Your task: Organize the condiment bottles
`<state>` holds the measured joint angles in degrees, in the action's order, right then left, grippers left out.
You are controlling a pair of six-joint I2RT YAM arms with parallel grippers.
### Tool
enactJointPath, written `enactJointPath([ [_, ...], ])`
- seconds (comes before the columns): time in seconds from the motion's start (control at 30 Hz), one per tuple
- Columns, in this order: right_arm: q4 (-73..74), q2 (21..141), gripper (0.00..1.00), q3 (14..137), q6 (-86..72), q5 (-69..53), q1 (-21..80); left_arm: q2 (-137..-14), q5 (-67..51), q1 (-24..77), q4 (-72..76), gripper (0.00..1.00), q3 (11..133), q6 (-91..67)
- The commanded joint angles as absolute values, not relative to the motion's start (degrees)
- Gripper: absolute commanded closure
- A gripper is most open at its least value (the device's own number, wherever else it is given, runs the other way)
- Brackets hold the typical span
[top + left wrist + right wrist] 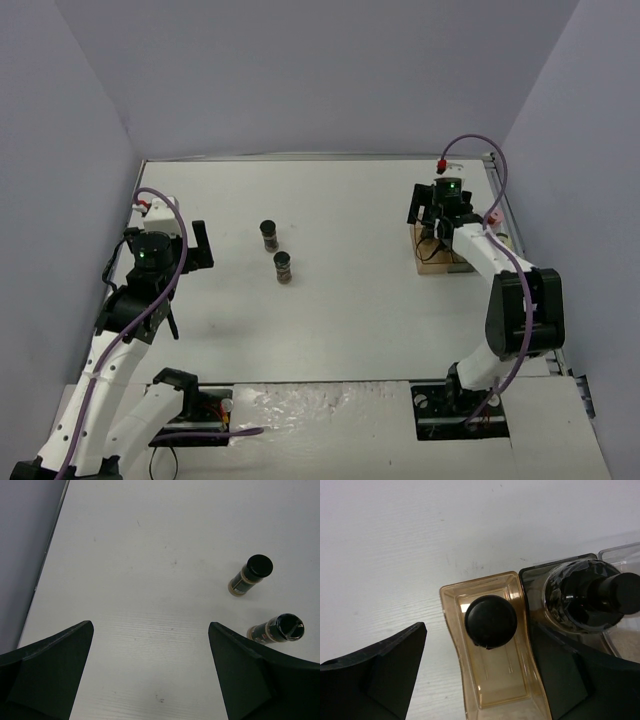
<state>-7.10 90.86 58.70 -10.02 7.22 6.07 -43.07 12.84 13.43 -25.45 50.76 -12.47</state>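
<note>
Bottles [268,235] [284,267] on table [350,320], two; tray bottles [490,621] [585,597], two (black caps); both end effectors [151,630] [477,630] open, empty

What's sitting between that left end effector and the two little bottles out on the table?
Nothing: only bare white table separates the left end effector from the two bottles, clearest in the top external view.

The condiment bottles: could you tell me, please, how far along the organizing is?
Done: one black-capped clear bottle sits in the amber tray bay, another in the grey bay. In hand: nothing; right claw and left claw are open. Left: two black-capped bottles loose on the white table. Others are not clearly visible.
</note>
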Motion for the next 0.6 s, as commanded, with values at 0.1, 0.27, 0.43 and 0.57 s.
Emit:
enactJointPath([
  [0.1,-6.8,80.7,0.08,63.9,-4.1,-0.5,18.9,-43.1,12.1,13.2,-22.5,0.03,53.0,-12.9],
  [0.27,-7.5,85.9,0.04,67.5,-0.6,-7.0,32.1,-43.2,11.8,13.2,-22.5,0.03,53.0,-12.9],
  [0.43,-9.3,94.9,0.03,72.5,2.4,-8.7,42.6,-43.0,12.1,13.2,-22.7,0.03,53.0,-12.8],
  [0.57,-11.8,101.0,0.04,75.9,3.9,-9.3,47.4,-42.9,12.1,13.2,-22.7,0.03,53.0,-12.8],
])
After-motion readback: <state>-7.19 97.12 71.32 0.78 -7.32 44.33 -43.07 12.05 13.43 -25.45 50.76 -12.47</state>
